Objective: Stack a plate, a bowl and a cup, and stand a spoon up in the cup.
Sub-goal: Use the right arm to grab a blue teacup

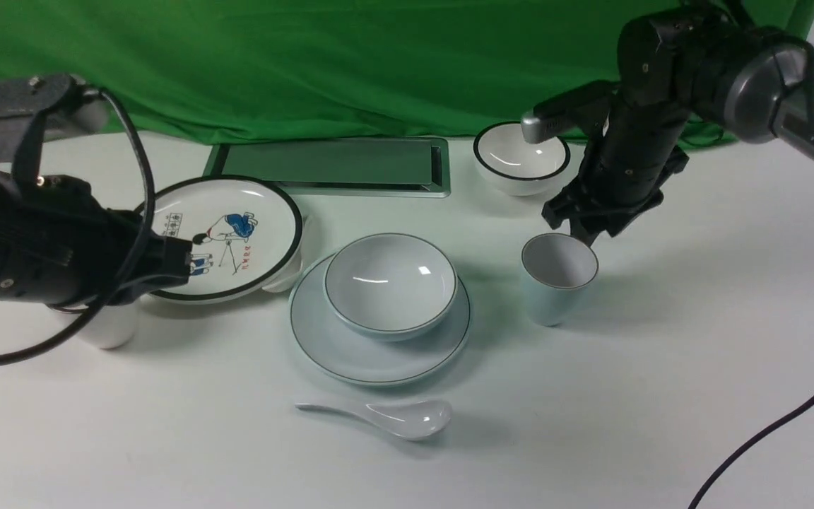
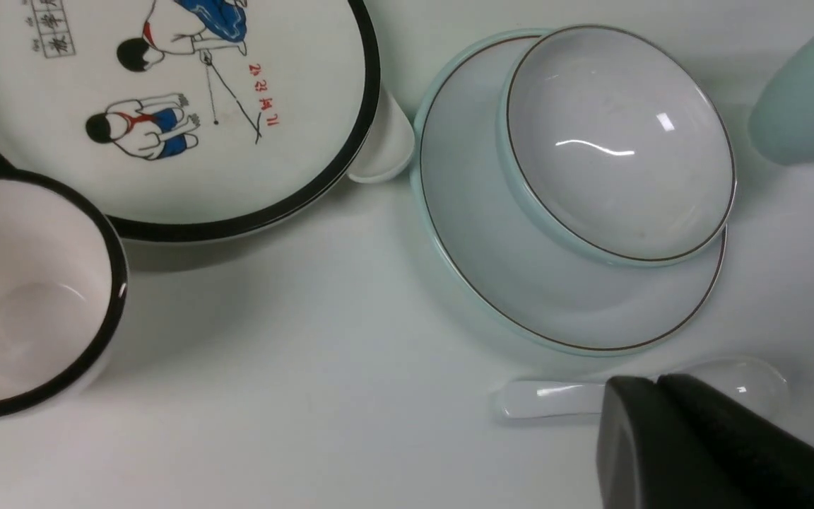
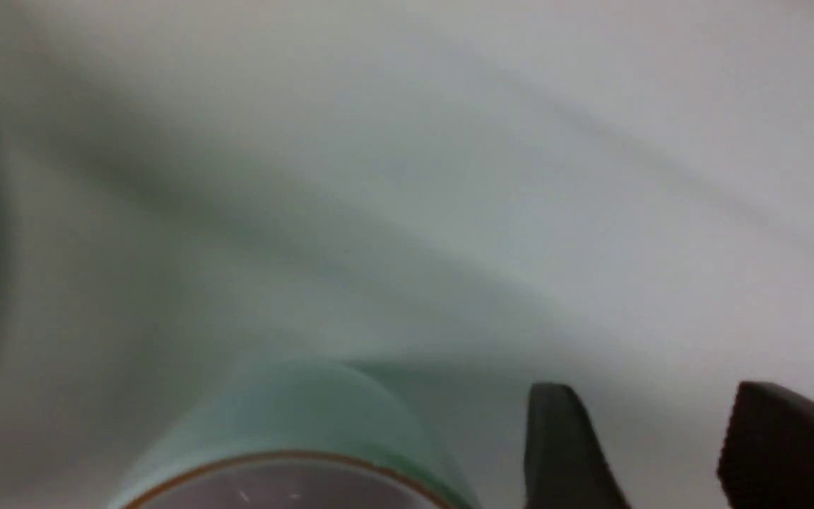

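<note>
Crockery in the front view counts two plates, two bowls and two cups. One pale blue bowl (image 1: 391, 283) sits on the one pale blue plate (image 1: 379, 360); one white spoon (image 1: 407, 418) lies on the table (image 1: 591, 438) near that plate. One pale blue cup (image 1: 555, 283) stands upright to the right of the plate, apart from it, one black-rimmed bowl (image 1: 520, 159) behind it. One cartoon plate (image 1: 266, 240) and one white cup (image 1: 111, 326) (partly hidden by the arm) are on the left.

Left wrist view: one left gripper (image 2: 656, 380), its two tips together, nothing seen between them; it overlaps the spoon in view, but does not touch it.

Right wrist view: one right gripper (image 3: 651, 431), two fingers spread apart, empty, just beside the pale blue cup.
</note>
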`<state>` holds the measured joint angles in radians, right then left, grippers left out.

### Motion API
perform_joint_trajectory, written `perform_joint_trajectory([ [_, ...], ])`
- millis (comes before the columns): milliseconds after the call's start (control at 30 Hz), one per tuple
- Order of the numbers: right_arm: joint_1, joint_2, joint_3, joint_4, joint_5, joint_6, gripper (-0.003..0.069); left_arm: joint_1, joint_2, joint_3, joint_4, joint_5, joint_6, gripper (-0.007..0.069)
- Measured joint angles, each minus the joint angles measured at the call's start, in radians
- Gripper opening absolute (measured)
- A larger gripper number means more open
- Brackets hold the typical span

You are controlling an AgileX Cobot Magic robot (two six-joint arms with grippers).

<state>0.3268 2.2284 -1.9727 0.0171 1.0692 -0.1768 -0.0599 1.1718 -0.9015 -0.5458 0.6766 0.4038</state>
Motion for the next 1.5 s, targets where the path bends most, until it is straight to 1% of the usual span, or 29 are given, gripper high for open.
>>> perform_joint_trajectory([
  [133, 0.001, 0.015, 0.003, 0.006, -0.003, 0.001, 0.019, 0.0, 0.0, 0.0, 0.0, 0.0, 0.007, -0.0029],
  [167, 0.001, 0.011, 0.003, 0.006, -0.005, 0.002, 0.0162, 0.0, 0.0, 0.0, 0.0, 0.0, 0.008, -0.0029],
  [233, 0.001, -0.005, 0.003, 0.007, 0.001, 0.004, 0.0142, 0.0, 0.0, 0.0, 0.0, 0.0, 0.011, -0.0029],
  [300, 0.001, -0.02, 0.003, 0.007, 0.013, 0.007, 0.0149, 0.0, 0.0, 0.0, 0.0, 0.0, 0.012, -0.0029],
  [367, 0.007, -0.075, 0.003, 0.007, 0.058, 0.007, 0.0224, 0.0, 0.0, 0.0, 0.0, 0.0, 0.014, -0.0029],
  [400, 0.009, -0.083, 0.003, 0.007, 0.064, 0.007, 0.024, 0.0, 0.0, 0.0, 0.0, 0.0, 0.015, -0.0029],
  [433, 0.021, -0.112, 0.003, 0.004, 0.084, 0.002, 0.03, 0.0, 0.0, 0.0, 0.0, -0.001, 0.014, -0.0029],
  [467, 0.025, -0.122, 0.003, 0.004, 0.087, 0.0, 0.0316, 0.0, 0.0, 0.0, 0.0, -0.001, 0.014, -0.0029],
  [500, 0.044, -0.134, 0.003, 0.004, 0.095, -0.001, 0.0363, 0.0, 0.0, 0.0, -0.001, -0.003, 0.014, -0.0029],
  [567, 0.079, -0.137, 0.006, 0.005, 0.1, -0.001, 0.0396, 0.0, 0.0, 0.0, -0.001, -0.003, 0.014, -0.0029],
  [700, 0.117, -0.112, 0.019, 0.006, 0.092, -0.004, 0.0396, 0.0, 0.0, 0.0, -0.001, -0.003, 0.015, -0.0029],
  [967, 0.113, -0.041, 0.027, -0.002, 0.078, -0.028, 0.0281, 0.0, 0.0, 0.0, -0.001, 0.001, 0.015, -0.0029],
  [1100, 0.112, -0.04, 0.027, -0.002, 0.075, -0.028, 0.0246, 0.0, 0.0, 0.0, -0.001, 0.001, 0.015, -0.0029],
  [1200, 0.112, -0.04, 0.024, -0.003, 0.105, -0.028, 0.0259, 0.0, 0.0, 0.0, -0.001, 0.001, 0.015, -0.0029],
  [1300, 0.112, -0.053, 0.017, -0.003, 0.133, -0.03, 0.0321, 0.0, 0.0, 0.0, -0.001, 0.0, 0.018, -0.0029],
  [1400, 0.111, -0.088, 0.015, -0.017, 0.112, -0.031, 0.0363, 0.0, 0.0, 0.0, -0.001, 0.0, 0.018, -0.0029],
  [1500, 0.102, -0.1, 0.011, -0.024, 0.079, -0.031, 0.0372, 0.0, 0.0, 0.0, -0.001, -0.002, 0.018, -0.0029],
])
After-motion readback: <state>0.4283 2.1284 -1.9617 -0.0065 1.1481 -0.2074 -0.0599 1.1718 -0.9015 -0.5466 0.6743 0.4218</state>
